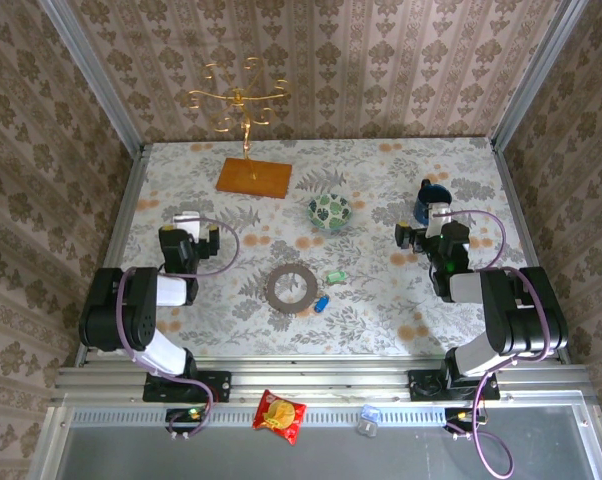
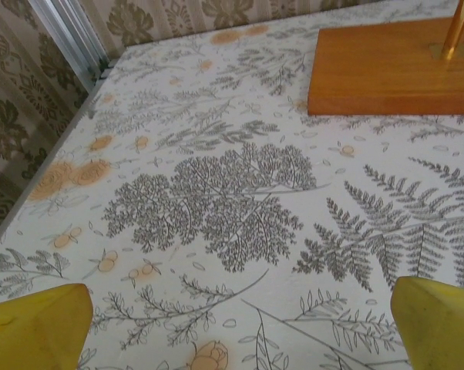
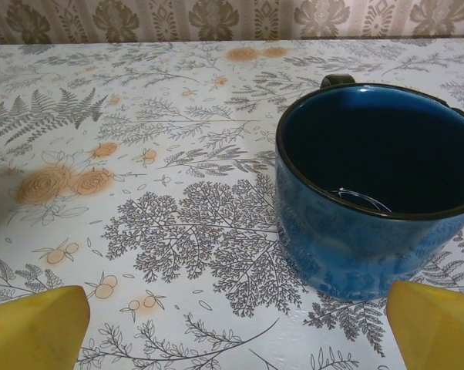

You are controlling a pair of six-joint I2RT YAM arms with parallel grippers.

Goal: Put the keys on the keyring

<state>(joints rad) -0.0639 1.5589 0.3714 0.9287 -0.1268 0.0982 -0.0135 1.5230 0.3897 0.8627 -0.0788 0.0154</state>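
The keyring [image 1: 292, 287] lies flat near the middle of the tabletop [image 1: 401, 160], between the two arms, with nothing threaded on it. The green key [image 1: 334, 277] lies just to the ring's right, apart from it. The blue key [image 1: 321, 303] lies at the ring's lower right edge; whether it touches the ring cannot be told from the top view. Neither key is on the ring.

The left tool [image 1: 189, 218] is over the left side of the tabletop, well apart from the ring. In the wrist view the left tool [image 2: 236, 331] stands wide open, its yellow fingers [image 2: 35, 324] at the two lower corners with only bare patterned cloth between them. A wooden base [image 2: 386, 69] lies ahead to its right, carrying a gold stand [image 1: 239, 100].

The right tool [image 1: 428, 222] is over the right side, just short of a blue mug [image 1: 433, 195]. In its wrist view the right tool [image 3: 232, 335] is also spread wide and holds nothing; the mug [image 3: 371, 193] stands upright just ahead of the right-hand finger.

A bowl [image 1: 330, 211] sits beyond the ring. A snack packet [image 1: 280, 415] lies on the rail near the arm bases.
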